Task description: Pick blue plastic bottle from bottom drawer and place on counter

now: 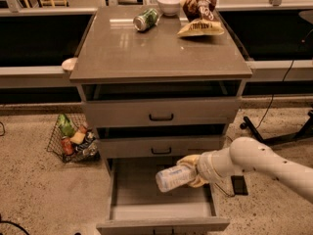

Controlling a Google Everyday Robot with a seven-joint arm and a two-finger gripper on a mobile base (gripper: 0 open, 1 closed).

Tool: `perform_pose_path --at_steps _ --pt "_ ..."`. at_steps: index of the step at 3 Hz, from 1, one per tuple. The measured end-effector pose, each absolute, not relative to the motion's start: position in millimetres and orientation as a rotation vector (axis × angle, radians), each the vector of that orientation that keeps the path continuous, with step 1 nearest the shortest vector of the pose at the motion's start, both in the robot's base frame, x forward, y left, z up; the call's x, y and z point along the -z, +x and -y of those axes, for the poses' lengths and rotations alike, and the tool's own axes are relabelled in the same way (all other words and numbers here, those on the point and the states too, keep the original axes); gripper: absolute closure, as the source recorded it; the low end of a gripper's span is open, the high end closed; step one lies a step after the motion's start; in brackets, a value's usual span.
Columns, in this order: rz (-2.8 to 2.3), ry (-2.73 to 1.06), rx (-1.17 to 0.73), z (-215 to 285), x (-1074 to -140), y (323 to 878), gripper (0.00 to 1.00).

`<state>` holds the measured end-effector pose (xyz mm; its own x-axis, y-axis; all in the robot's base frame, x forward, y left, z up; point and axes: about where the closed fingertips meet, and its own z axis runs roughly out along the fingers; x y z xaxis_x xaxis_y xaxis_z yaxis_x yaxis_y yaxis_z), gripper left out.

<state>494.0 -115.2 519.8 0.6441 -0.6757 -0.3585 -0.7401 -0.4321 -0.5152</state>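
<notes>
The bottom drawer [161, 210] of the grey cabinet stands pulled out, its plain grey floor showing. My gripper [191, 174] reaches in from the right on a white arm and is shut on the blue plastic bottle [172, 178]. The bottle lies sideways in the grip, base end pointing left, held above the drawer floor. The counter [156, 53] is the glossy grey-brown cabinet top, well above the gripper.
On the counter's far end lie a green-labelled can [146, 19], a white bowl [169, 4] and a chip bag [200, 14]. The two upper drawers [161, 114] are slightly open. A wire basket of items [72, 138] sits on the floor at left. A dark stand base [274, 131] is at right.
</notes>
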Motion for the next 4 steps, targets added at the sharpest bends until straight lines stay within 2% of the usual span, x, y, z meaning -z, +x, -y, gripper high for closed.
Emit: perform_pose_path --at_steps 2,3,4 --pt "-0.976 -2.261 0.132 126 -645 495 1.00" --pt "-0.976 -2.261 0.132 126 -645 495 1.00" --pt "-0.937 -2.231 0.185 132 -684 512 1.00"
